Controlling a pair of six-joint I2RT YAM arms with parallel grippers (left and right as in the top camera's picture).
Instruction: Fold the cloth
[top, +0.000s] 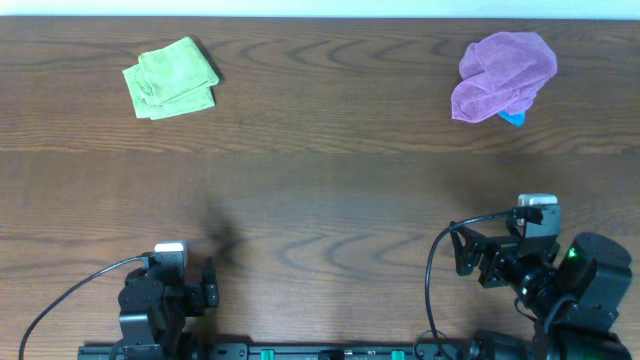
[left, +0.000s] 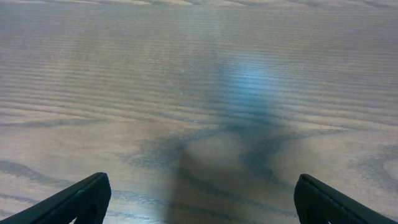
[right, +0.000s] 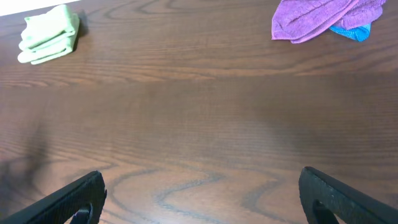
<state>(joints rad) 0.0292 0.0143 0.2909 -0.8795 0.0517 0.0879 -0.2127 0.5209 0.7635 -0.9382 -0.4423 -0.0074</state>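
Observation:
A green cloth (top: 171, 77) lies folded into a small stack at the far left of the table; it also shows in the right wrist view (right: 48, 35). A purple cloth (top: 502, 75) lies crumpled at the far right, over a bit of blue cloth (top: 512, 118); both show in the right wrist view (right: 323, 18). My left gripper (left: 200, 199) is open and empty near the front left edge (top: 198, 285). My right gripper (right: 202, 196) is open and empty near the front right (top: 465, 255). Both are far from the cloths.
The wooden table (top: 320, 200) spans the whole view. The arm bases and black cables (top: 60, 300) sit along the front edge.

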